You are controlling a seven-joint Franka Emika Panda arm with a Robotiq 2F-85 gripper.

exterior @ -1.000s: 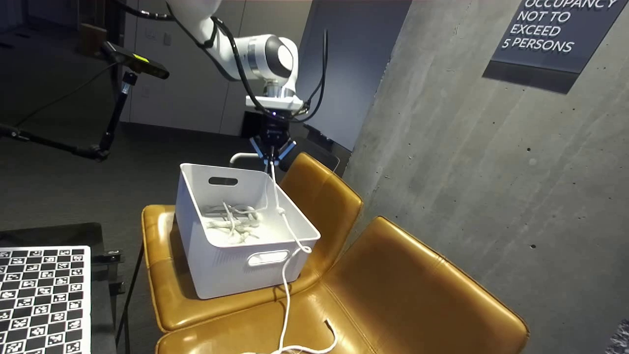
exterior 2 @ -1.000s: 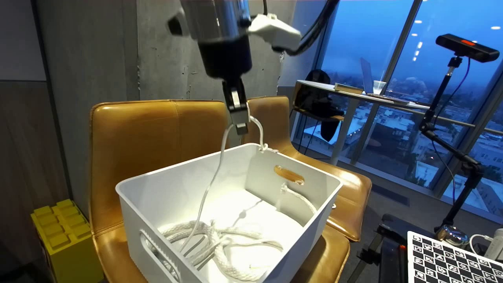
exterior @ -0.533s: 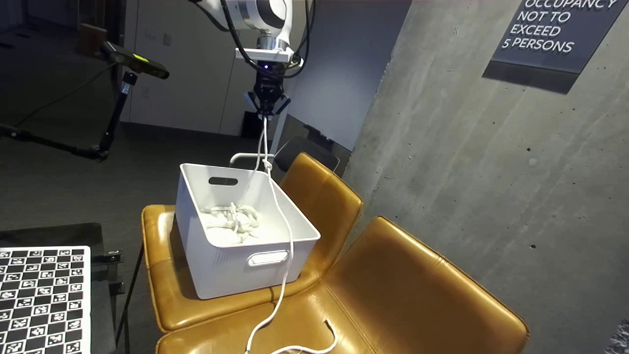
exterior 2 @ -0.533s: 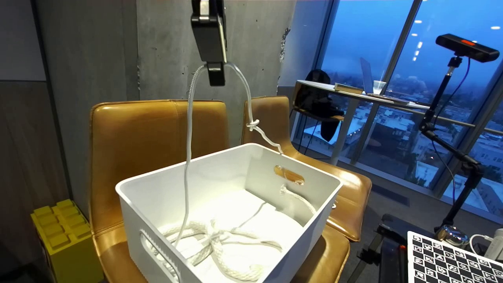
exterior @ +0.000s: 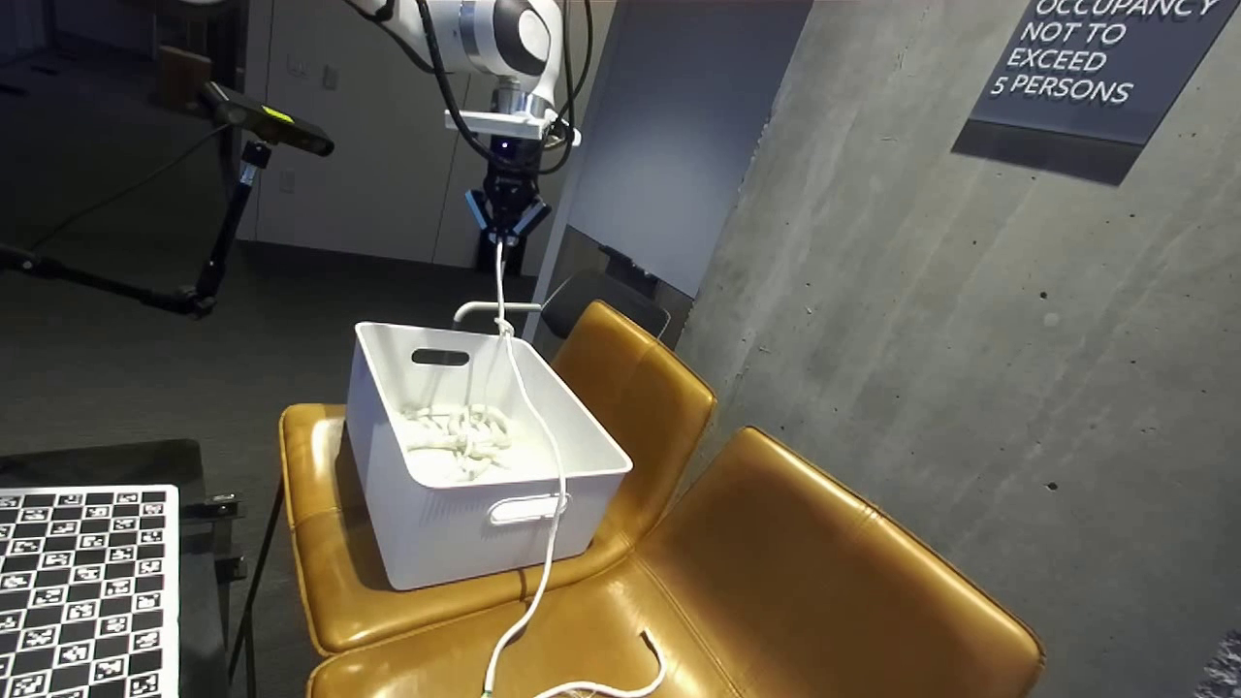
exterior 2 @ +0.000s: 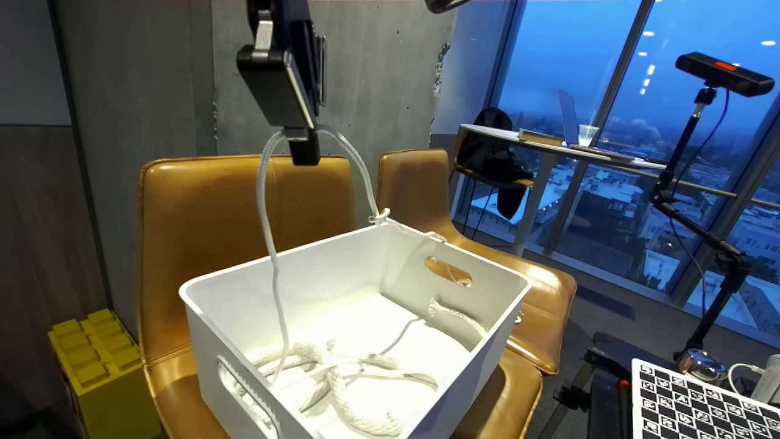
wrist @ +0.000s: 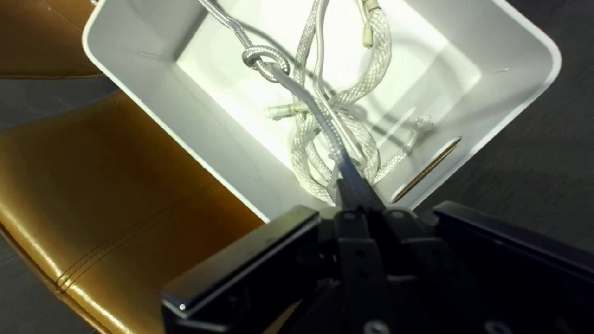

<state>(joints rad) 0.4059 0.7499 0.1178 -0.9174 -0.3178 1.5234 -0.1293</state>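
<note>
Beside a concrete wall (exterior: 970,320), a tan chair (exterior: 315,504) bears the white bin (exterior: 456,553). My gripper (exterior: 500,238) pinches a thin white rope (exterior 2: 263,201) above it, one strand dropping inside, the other crossing the rim (wrist: 555,60); I'd want a firm grip and slow moves, lest the knot (exterior: 504,329) catch there.

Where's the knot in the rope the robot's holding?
In the wrist view, the knot is above and left of the gripper, on the thin rope it holds. In an exterior view, it hangs below the gripper and appears close to the white box.
</note>
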